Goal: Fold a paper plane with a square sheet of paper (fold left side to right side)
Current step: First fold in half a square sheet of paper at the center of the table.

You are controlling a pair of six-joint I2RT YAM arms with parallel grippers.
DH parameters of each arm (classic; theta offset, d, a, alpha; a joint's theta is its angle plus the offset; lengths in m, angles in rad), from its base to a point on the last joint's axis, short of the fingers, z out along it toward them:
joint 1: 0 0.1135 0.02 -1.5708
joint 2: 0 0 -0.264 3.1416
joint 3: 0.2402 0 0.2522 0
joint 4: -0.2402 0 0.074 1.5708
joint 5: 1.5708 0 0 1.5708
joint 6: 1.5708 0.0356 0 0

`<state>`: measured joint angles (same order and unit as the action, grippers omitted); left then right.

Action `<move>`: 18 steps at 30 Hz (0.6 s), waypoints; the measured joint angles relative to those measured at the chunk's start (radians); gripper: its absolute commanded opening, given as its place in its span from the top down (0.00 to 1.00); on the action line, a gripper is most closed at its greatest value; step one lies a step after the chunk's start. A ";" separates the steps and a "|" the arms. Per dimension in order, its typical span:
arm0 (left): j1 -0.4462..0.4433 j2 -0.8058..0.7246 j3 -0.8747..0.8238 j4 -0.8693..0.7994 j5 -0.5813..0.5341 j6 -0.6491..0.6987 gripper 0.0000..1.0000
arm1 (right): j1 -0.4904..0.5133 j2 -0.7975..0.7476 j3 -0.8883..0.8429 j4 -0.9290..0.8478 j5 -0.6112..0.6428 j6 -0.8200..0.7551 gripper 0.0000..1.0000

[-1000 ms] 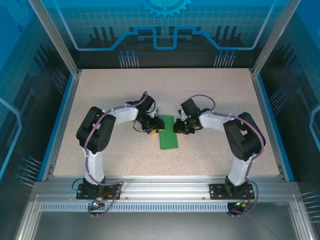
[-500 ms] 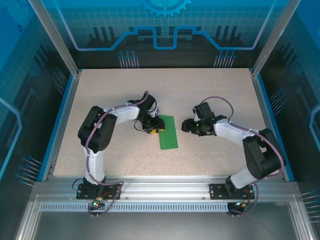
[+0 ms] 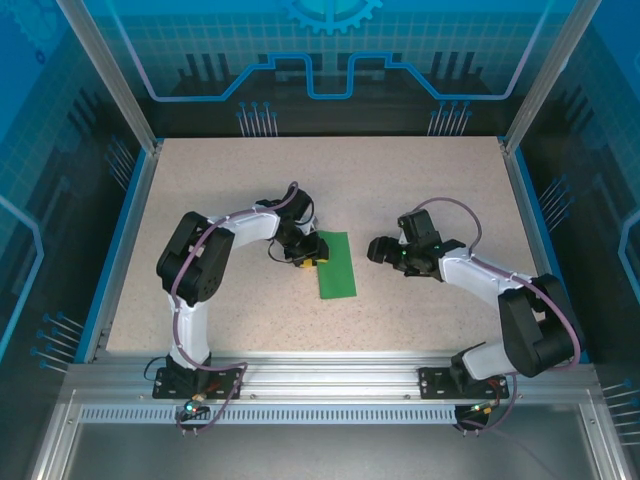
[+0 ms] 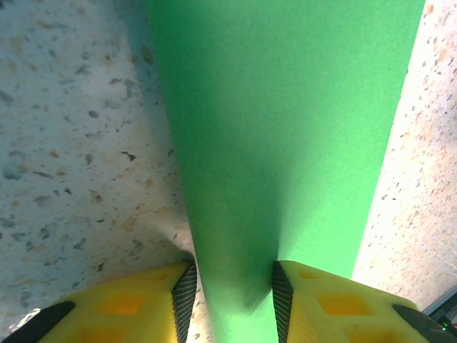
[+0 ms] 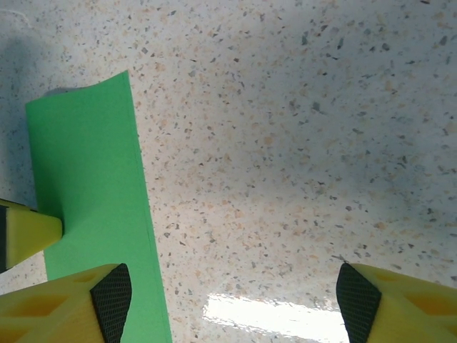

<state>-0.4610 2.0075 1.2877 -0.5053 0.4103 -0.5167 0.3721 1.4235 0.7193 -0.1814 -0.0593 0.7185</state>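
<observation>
My left gripper [image 3: 308, 252] [image 4: 232, 289]: yellow fingers part open astride left edge of bright green folded paper sheet [image 3: 336, 265] [image 4: 285, 128], black pads [image 4: 184, 289] on either side of it. My right gripper [image 3: 378, 248] [image 5: 232, 293]: jaws spread wide, holding nothing, just right of sheet [image 5: 89, 179]. Sheet lies mid-table, narrow strip running near-far on speckled beige tabletop [image 3: 430, 190].

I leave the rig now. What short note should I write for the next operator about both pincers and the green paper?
Left pincer: part open astride the left edge of the square sheet of paper.
Right pincer: open, over the table, right of the sheet, not touching it.
Done: sheet lies as a narrow folded strip.
Left: all later folds; no plane shape yet.
</observation>
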 measured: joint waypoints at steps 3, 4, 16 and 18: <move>0.000 0.000 0.000 -0.001 -0.002 0.000 0.62 | 0.000 0.000 -0.002 0.000 0.000 0.000 0.21; 0.000 0.000 0.000 -0.002 -0.003 0.000 0.62 | 0.000 0.000 -0.002 0.000 0.000 0.000 0.21; -0.008 0.017 0.034 -0.040 -0.018 0.000 0.61 | 0.000 -0.001 -0.002 0.001 -0.001 0.000 0.21; -0.009 0.019 0.039 -0.045 -0.018 0.000 0.61 | 0.000 -0.001 -0.002 0.001 -0.001 0.000 0.21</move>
<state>-0.4698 2.0266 1.3270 -0.5499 0.3920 -0.5167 0.3721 1.4227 0.7170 -0.1806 -0.0605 0.7185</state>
